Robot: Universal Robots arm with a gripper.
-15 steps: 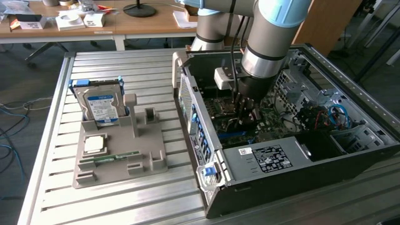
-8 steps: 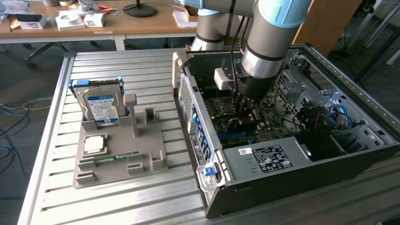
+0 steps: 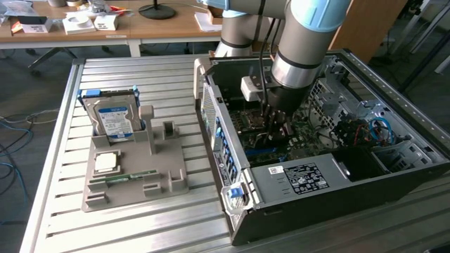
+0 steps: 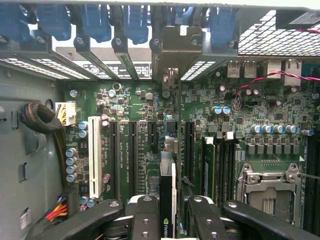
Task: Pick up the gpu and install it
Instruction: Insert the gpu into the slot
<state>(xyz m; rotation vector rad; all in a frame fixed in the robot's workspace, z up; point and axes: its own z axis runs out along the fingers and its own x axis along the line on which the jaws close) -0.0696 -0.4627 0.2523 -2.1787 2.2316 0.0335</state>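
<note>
Clamped edge-on between black gripper (image 4: 167, 220) fingers (image 4: 145, 217): gpu (image 4: 167, 200), thin dark card, pale bracket end toward 12 o'clock near rear slot covers (image 4: 125, 55). Held upright just above motherboard (image 4: 135, 145) slots, inside open computer case (image 3: 295, 182). Hard drive (image 3: 113, 118) parked in grey tray (image 3: 168, 182), well apart.

The computer case (image 3: 320, 174) lay open on the tabletop (image 3: 140, 221), with the parts tray (image 3: 134, 174) beside it toward the exterior view's left. The hard drive (image 3: 113, 118) stood in the tray's far end. Inside the case, the pincer (image 4: 167, 220) held the gpu (image 4: 167, 195) on edge over the motherboard (image 4: 140, 135), its bracket (image 4: 177, 47) against the rear slots
</note>
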